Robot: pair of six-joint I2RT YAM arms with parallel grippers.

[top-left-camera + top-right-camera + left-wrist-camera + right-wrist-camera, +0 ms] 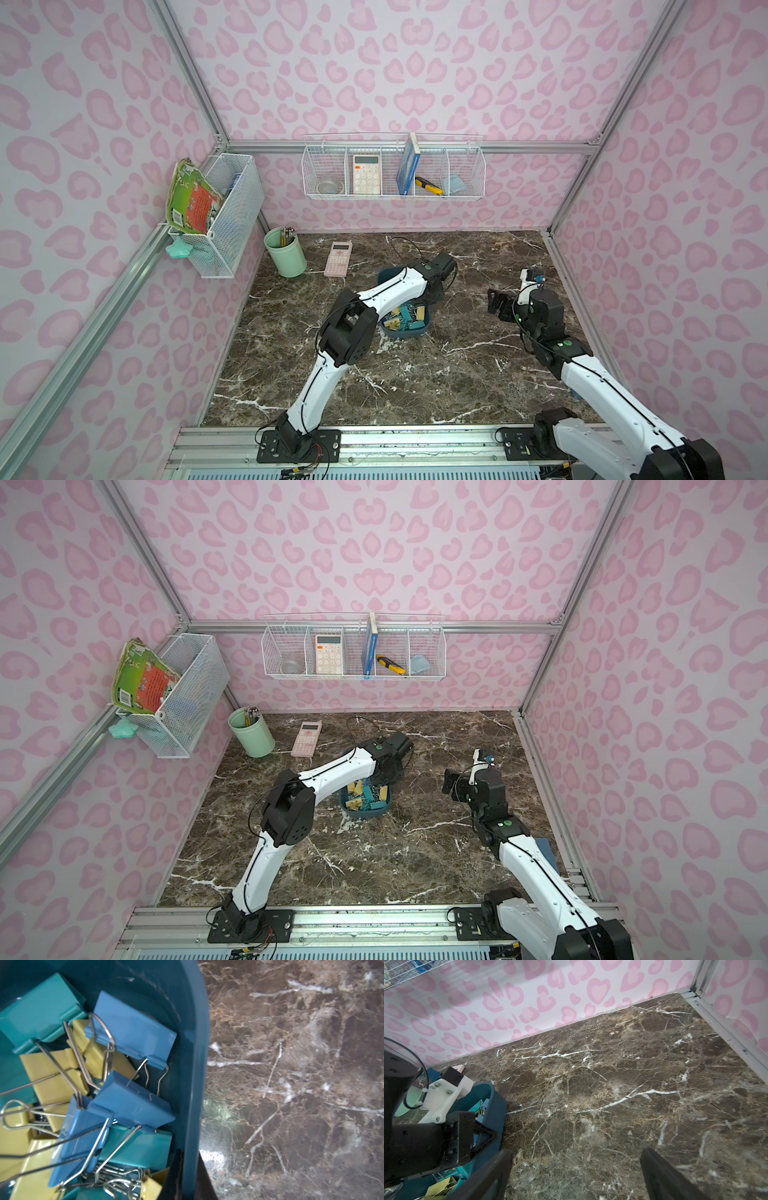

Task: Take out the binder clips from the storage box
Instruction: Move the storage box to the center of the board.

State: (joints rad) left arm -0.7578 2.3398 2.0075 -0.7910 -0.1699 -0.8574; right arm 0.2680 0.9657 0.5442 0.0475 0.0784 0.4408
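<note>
The dark teal storage box (417, 331) (347, 806) stands mid-table, full of yellow, teal and blue binder clips (405, 318) (365, 798). My left gripper (434, 293) (388, 773) reaches down at its right-hand wall. In the left wrist view the two black fingers of the left gripper (190, 1167) straddle the box wall (195, 1064), one inside by the clips (133, 1028), one outside, shut on it. My right gripper (496, 301) (577, 1153) hangs open over bare marble, just right of the box (496, 1101), holding nothing.
A green pencil cup (286, 252) and a pink calculator (338, 258) sit at the back left. White wire baskets (392, 166) (224, 212) hang on the walls. A flat blue-grey case (544, 850) lies by the right edge, behind the right arm.
</note>
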